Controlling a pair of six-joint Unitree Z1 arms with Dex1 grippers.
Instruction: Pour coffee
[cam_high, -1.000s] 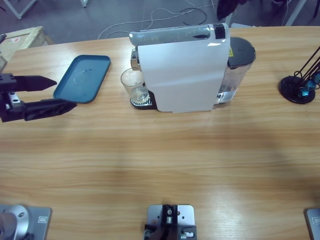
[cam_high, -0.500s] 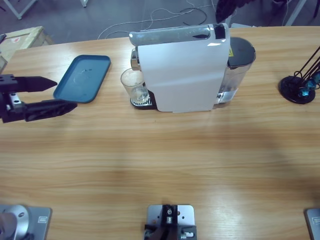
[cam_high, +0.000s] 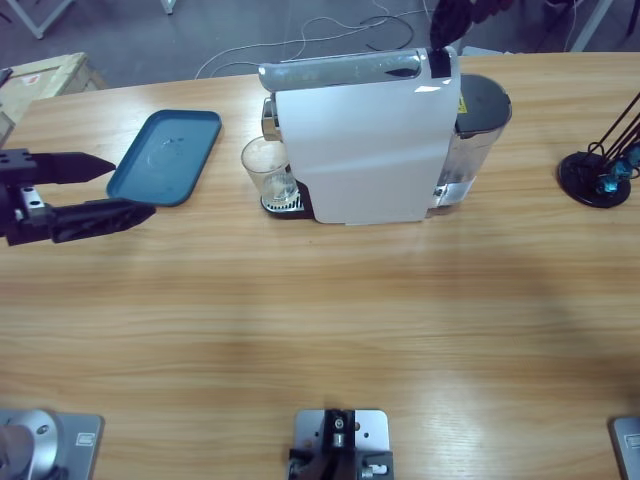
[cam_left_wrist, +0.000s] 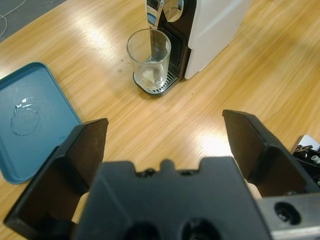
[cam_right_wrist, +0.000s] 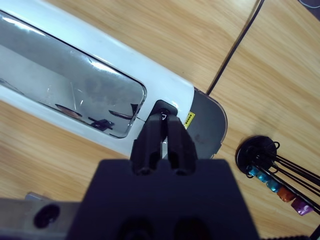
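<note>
The left gripper is nearly still across the last second in the high view: it is held at the counter's left edge just beside the teal tray (cam_high: 165, 155), its jaws spread wide and empty. The right gripper (cam_right_wrist: 163, 131) is seen in its wrist view with the jaws pressed together, their tips set against the small black button (cam_right_wrist: 164, 108) on the top of the white coffee machine (cam_high: 365, 150); whether the button is actually depressed cannot be told. In the high view this gripper, a dark shape at the top edge, has come down onto the machine's top.

Since the scene is otherwise static, it is judged that brewing is being started or awaited, and the pour is not yet under way. No coffee is seen yet in the clear glass tumbler (cam_left_wrist: 149, 59), which stands upright on the ribbed metal drip grille (cam_left_wrist: 156, 86) directly under the chrome spout (cam_left_wrist: 162, 11).

The machine is a boxy, glossy white plastic body with a mirrored strip along its top and a dark rounded tank (cam_high: 478, 125) behind. The counter (cam_high: 320, 320) is of pale wood with long grain and a satin sheen. The tray is shallow with rounded corners, and a faint ring mark is left on it. A black wire capsule stand (cam_high: 600, 170) is set at the far right.
</note>
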